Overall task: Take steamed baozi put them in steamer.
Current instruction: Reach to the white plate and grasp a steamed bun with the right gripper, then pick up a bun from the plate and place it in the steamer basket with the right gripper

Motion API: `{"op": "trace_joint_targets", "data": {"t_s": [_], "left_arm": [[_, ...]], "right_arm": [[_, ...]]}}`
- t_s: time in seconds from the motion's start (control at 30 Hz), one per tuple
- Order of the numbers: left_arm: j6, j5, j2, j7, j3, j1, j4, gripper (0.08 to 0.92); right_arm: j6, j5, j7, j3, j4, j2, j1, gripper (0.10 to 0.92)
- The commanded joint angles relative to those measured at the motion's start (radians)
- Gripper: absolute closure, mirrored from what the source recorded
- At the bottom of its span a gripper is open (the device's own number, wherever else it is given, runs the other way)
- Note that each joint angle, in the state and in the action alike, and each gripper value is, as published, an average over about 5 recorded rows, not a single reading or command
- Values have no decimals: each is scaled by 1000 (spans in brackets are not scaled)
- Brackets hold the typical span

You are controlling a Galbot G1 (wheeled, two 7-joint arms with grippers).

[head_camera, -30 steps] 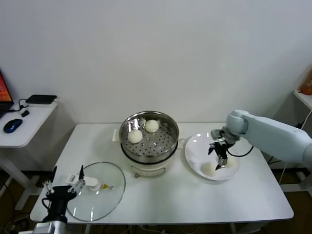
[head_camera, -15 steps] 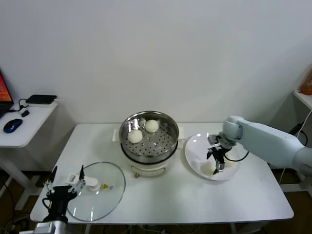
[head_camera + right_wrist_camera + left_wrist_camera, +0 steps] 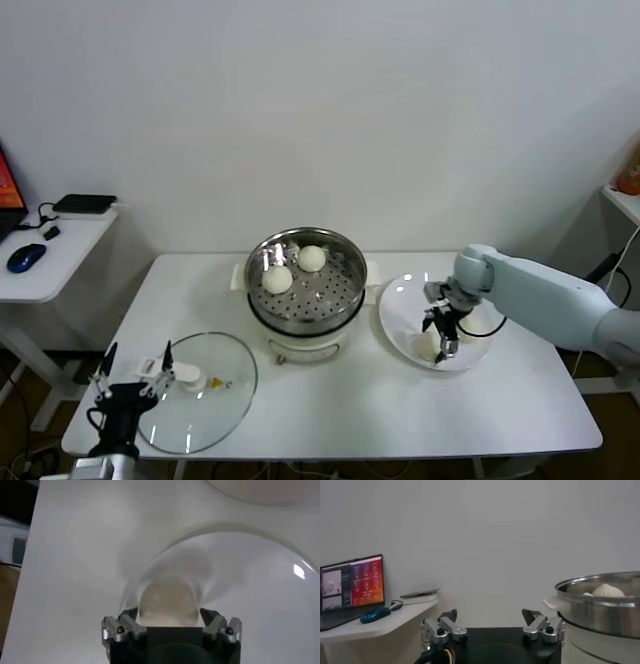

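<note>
**A:** Head view has the right gripper (image 3: 441, 335) down on the white plate (image 3: 400, 305) right of the steamer (image 3: 305, 285), but its fingers cover the bun there. Anyone see the grasp?

**B:** Right wrist view does: a baozi (image 3: 167, 602) sits between the spread fingers (image 3: 122, 625), jaws released around it, not clenched. Can't tell if the pads touch it.

**A:** Two more baozi (image 3: 277, 280) lie on the steamer's perforated tray. Left wrist view only catches one top (image 3: 604, 590) and a sliver of the other over the rim.

**B:** Left gripper (image 3: 128, 385) is parked by the glass lid (image 3: 205, 395) at the table's (image 3: 350, 400) front-left, jaws open on nothing, as its wrist view (image 3: 492, 625) shows.
</note>
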Motion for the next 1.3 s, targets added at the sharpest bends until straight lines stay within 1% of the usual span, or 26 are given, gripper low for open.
{"op": "trace_joint_targets", "data": {"t_s": [0.03,0.13,0.23,0.47,0.6,0.8,1.0,1.17,1.3], "left_arm": [[0,-1,1,0,-1,0,1,177],[0,-1,1,0,-1,-1,1,177],[0,-1,1,0,-1,-1,2,177],[-2,-1,1,-1,-2,-2,6,177],[-1,0,1,1,-1,-1,4,177],[0,7,3,3,1,0,4,177],[0,17,3,4,4,2,0,177],[1,24,1,4,6,2,-5,177],[3,29,-1,3,7,2,-9,177]], "right_arm": [[0,-1,-1,5,-5,3,-7,288],[0,0,-1,6,-5,2,-5,355],[1,1,-1,7,-2,0,-3,386],[15,6,-4,8,27,-18,45,397],[59,-2,-14,-6,76,-35,130,397],[223,-72,-31,-43,184,-57,306,397],[438,-240,-29,-49,299,-54,472,397],[594,-346,-25,-8,384,-22,575,397],[671,-377,-20,3,429,24,640,397]]}}
